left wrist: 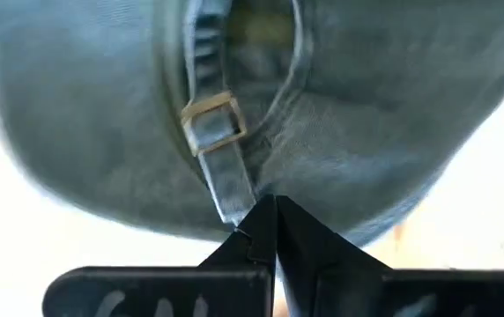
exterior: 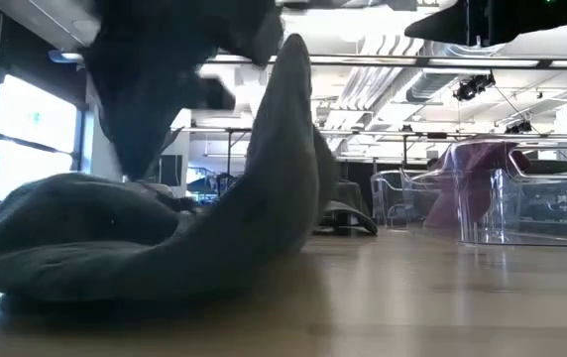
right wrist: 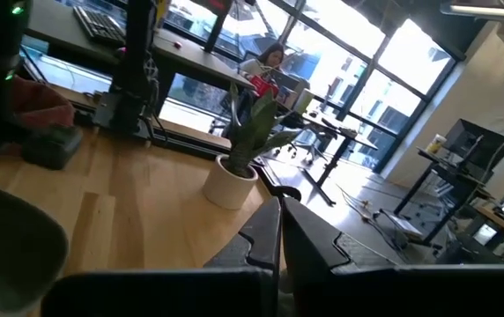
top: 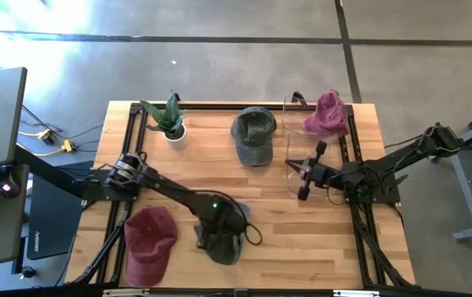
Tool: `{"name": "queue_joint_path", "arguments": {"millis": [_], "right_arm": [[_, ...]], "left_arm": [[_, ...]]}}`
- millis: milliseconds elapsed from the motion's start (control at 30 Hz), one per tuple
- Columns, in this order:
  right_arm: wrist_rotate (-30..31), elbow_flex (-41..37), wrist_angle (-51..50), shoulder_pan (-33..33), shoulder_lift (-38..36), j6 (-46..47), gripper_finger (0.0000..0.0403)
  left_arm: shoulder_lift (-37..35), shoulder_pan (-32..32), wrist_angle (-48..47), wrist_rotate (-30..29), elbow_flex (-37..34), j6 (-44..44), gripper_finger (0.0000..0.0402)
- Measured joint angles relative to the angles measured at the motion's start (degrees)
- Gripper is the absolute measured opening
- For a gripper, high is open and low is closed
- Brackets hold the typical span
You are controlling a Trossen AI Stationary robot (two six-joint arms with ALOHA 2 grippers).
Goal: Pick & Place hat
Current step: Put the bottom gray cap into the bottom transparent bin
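Observation:
A dark grey hat [top: 224, 245] lies near the table's near edge, by the middle. My left gripper [top: 229, 219] stands over it and is shut on it. In the left wrist view the hat [left wrist: 384, 114] fills the picture, with its back strap and brass buckle [left wrist: 212, 119]. In the low view the hat [exterior: 115, 238] rests on the wood with one part raised. A red hat [top: 149, 239] lies to its left. A green-grey hat [top: 253, 134] lies by the far edge. My right gripper [top: 304, 171] is shut and holds nothing. My left gripper pinches the free end of the grey hat's back strap [left wrist: 233, 201], just below the buckle, between its two fingertips [left wrist: 252, 238]. It comes from above, pointing down. Most of the hat lies on the table, while one part beside the fingers stands raised.
A potted plant [top: 170, 122] stands at the far left. A clear container [top: 295, 136] at the far right holds a pink hat [top: 327, 115]. My right arm waits beside it. Black rails [top: 133, 124] run along the table's sides. Bare wood [top: 302, 239] lies near right.

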Motion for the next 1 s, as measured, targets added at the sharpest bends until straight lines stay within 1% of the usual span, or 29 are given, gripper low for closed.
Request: {"name": "queue_joint_path", "arguments": {"millis": [67,233,267,300,367,433,533,633,767,833,900,933,1000], "right_arm": [[-0.53,0.00,0.07,-0.01,0.01,0.00,0.0011],[-0.56,0.00,0.20,0.00,0.00,0.22,0.0011],[-0.56,0.00,0.13,0.01,0.00,0.31,0.0011],[-0.53,0.00,-0.09,-0.01,0.00,0.36,0.0011],[-0.53,0.00,-0.51,0.01,0.00,0.39,0.0011],[-0.53,0.00,-0.82,0.00,0.00,0.41,0.0011],[-0.51,0.00,-1.09,0.01,0.00,0.40,0.0011],[-0.47,0.00,-1.07,0.01,0.00,0.41,0.0011],[-0.45,0.00,-1.06,-0.01,0.00,0.39,0.0011],[-0.45,0.00,-1.07,-0.01,0.00,0.39,0.0011],[-0.43,0.00,-1.07,0.01,0.00,0.39,0.0011],[-0.43,0.00,-1.07,0.00,0.00,0.39,0.0011],[-0.45,0.00,-1.10,0.01,0.02,0.43,0.0011]], "left_arm": [[0.04,0.28,0.92,1.62,1.03,-0.39,0.0000],[0.61,0.03,8.67,12.56,0.08,2.02,0.0000],[1.19,0.02,8.40,13.66,-0.61,2.07,0.0000],[1.95,0.04,7.08,13.52,-1.24,2.01,0.0000],[3.55,0.59,3.44,10.29,-1.89,1.48,0.0000],[4.13,1.53,-1.31,6.36,-1.86,-1.03,0.0000],[4.13,3.44,-8.21,4.28,-1.84,-6.14,0.0000],[4.15,5.05,-9.84,3.06,-1.82,-6.89,0.0000],[2.01,5.46,-12.36,-1.71,-1.81,-7.23,0.0000],[0.67,4.90,-10.89,-3.92,-1.73,-7.74,0.0000],[0.02,4.14,-6.13,-7.00,-1.77,-8.70,0.0000],[-0.12,4.07,-2.81,-7.21,-1.77,-8.86,0.0000],[-0.15,3.81,2.52,-5.24,-1.75,-9.11,0.0000]]}}
